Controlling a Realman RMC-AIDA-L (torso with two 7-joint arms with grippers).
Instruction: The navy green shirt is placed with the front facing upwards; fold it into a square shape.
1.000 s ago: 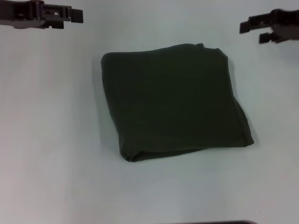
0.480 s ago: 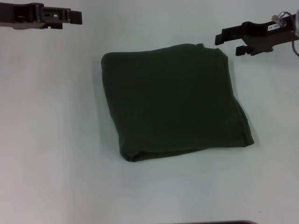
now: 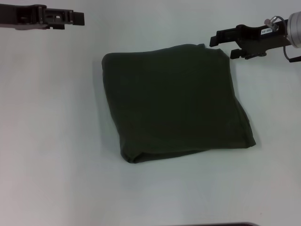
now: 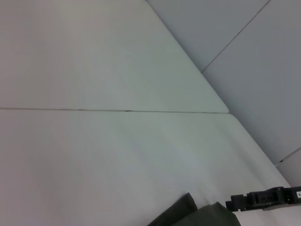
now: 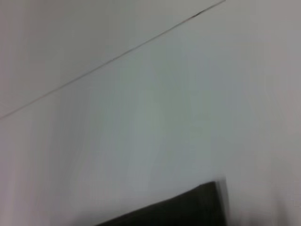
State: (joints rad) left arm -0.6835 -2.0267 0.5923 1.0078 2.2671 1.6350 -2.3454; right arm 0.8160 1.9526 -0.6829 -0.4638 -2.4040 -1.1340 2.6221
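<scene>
Though the navy green shirt lies folded into a rough square at the middle of the pale desk, its lettering, collar and label are all folded out of sight — only plain dark cloth shows. The right pincer hangs at the shirt's far right corner, fingers parted with nothing between them; whether it touches the cloth cannot be told. The left pincer sits at the far left, well apart from the shirt, its arm cut off by the edge — its fingers stand open. The right wrist view is blurred, showing one dark corner of the shirt.
</scene>
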